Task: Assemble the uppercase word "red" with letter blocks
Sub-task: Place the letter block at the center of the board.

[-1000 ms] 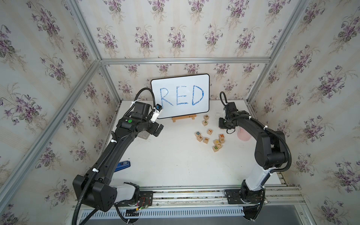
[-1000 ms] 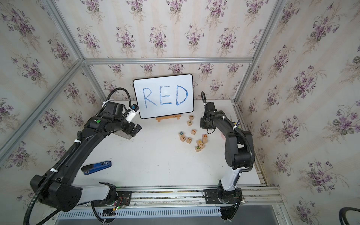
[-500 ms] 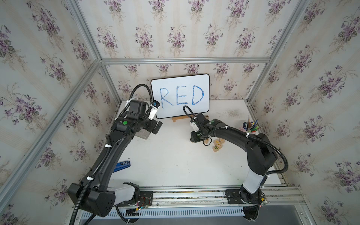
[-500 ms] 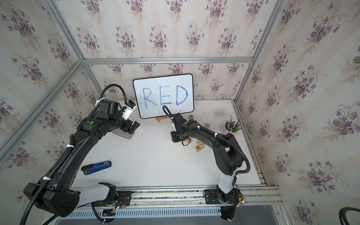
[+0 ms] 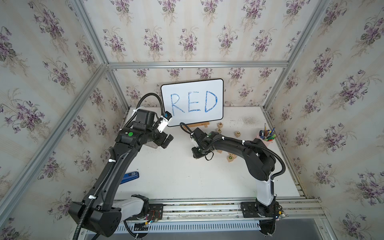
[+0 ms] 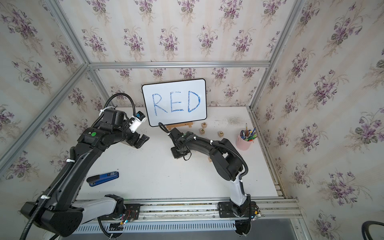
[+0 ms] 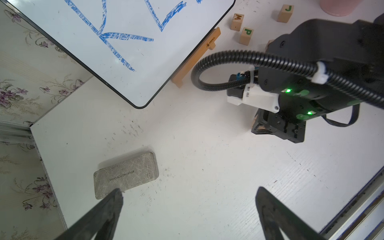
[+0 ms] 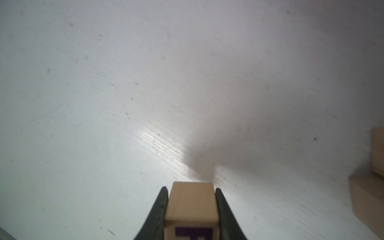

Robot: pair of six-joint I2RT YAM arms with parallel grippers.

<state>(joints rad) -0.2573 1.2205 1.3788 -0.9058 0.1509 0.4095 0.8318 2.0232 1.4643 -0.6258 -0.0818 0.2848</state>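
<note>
My right gripper (image 8: 190,188) is shut on a light-wood letter block (image 8: 192,202); only the top of its dark purple letter shows. In both top views this gripper (image 5: 198,153) (image 6: 177,154) points down, close over the white table's middle, in front of the board. A block with a green D (image 5: 230,158) lies to its right, partly behind the right arm. My left gripper (image 7: 190,190) (image 5: 167,141) hovers open and empty over the table's left back part.
The whiteboard (image 5: 192,101) reading RED stands at the back on a wooden easel. Blocks W (image 7: 236,21), P (image 7: 246,36) and J (image 7: 285,13) lie near it. A pink pen cup (image 5: 267,139) stands right. A grey card (image 7: 125,175) and a blue tool (image 5: 129,176) lie left.
My right arm has swung from the block cluster at the right to the table's middle, carrying the block. The left arm has drawn back slightly, still open.
</note>
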